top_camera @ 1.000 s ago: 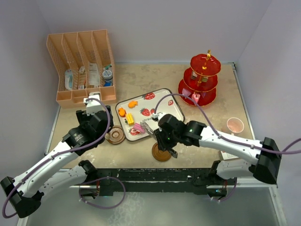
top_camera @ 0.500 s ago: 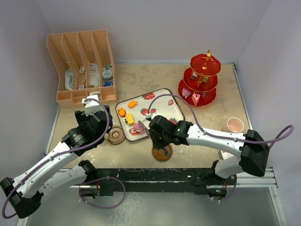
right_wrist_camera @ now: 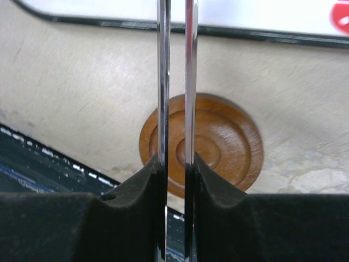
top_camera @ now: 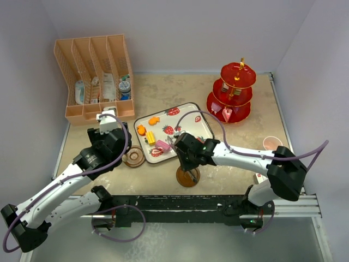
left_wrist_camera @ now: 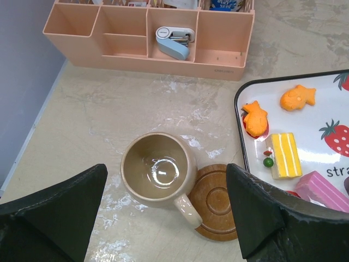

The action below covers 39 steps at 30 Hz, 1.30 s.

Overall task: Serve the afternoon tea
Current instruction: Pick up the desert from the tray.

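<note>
The tan mug (left_wrist_camera: pixel 158 169) stands upright on the table, its handle lying over the left edge of a brown saucer (left_wrist_camera: pixel 218 203). My left gripper (left_wrist_camera: pixel 166 180) hangs open above the mug, empty; in the top view it (top_camera: pixel 120 143) is left of the tray. My right gripper (right_wrist_camera: pixel 177 164) is shut on the metal tongs (right_wrist_camera: pixel 163 82), above the second saucer (right_wrist_camera: pixel 203 153), which also shows in the top view (top_camera: pixel 187 176). The tongs' tips reach toward the pink cake (top_camera: pixel 162 145). Toy sweets (left_wrist_camera: pixel 297 98) lie on the strawberry tray (top_camera: pixel 188 112). The red stand (top_camera: pixel 232 93) is at the back right, the pink mug (top_camera: pixel 272 144) on the right.
The peach divided rack (top_camera: pixel 95 76) with toiletries stands at the back left, close behind my left gripper. Grey walls close in the table on three sides. The dark front rail (right_wrist_camera: pixel 32 158) runs just below the second saucer.
My right gripper has moved down with the tongs, and its elbow has swung inward. My left arm, the tan mug and both saucers have not moved.
</note>
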Tool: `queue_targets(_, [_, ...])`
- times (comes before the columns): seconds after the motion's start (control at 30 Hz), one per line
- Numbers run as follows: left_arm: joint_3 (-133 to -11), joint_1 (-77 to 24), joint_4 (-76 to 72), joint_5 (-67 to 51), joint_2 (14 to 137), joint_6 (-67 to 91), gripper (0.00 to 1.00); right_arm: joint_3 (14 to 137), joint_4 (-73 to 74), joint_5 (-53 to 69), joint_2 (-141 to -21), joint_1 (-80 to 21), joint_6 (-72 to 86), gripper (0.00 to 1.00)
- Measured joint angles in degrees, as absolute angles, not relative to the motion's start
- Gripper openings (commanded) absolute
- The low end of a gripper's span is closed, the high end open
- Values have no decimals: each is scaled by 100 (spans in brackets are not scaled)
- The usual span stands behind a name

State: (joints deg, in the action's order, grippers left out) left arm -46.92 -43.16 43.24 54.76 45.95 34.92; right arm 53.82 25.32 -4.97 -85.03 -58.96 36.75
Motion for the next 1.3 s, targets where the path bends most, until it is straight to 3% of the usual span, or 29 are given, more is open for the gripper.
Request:
queue_targets(0.57, [-4692, -4316, 4344, 5474, 4661, 3492, 87, 5360, 2427, -451, -8031, -5474, 3430, 27])
queue_targets(1.3, [-4692, -4313, 4344, 5474, 4661, 3492, 87, 5472, 2239, 261, -8226, -6040, 3105, 26])
